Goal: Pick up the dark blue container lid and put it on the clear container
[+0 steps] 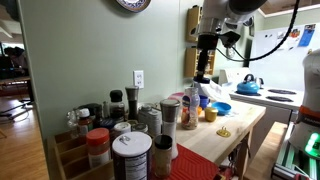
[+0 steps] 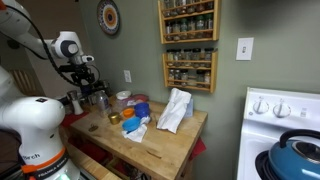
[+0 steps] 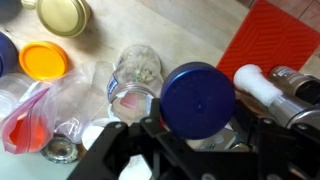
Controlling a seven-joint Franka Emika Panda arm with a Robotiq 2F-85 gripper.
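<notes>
The dark blue container lid (image 3: 197, 98) is round and flat and sits between my gripper's (image 3: 203, 128) black fingers, which close against its edges. The clear container (image 3: 135, 73) stands open just left of the lid in the wrist view, with pale contents showing inside. In both exterior views the gripper (image 1: 203, 76) (image 2: 88, 80) hangs just above the cluster of jars, close over the clear container (image 1: 190, 104) (image 2: 98, 97). The lid itself is small and dark at the gripper's tip in the first exterior view and too small to make out in the second.
An orange lid (image 3: 43, 60), a gold lid (image 3: 63, 14) and a red mat (image 3: 285, 35) lie around. A light blue bowl (image 1: 222, 108) and a white cloth (image 2: 175, 110) are on the wooden counter. Black-lidded spice jars (image 1: 130, 150) crowd one end. A blue kettle (image 1: 248, 85) sits on the stove.
</notes>
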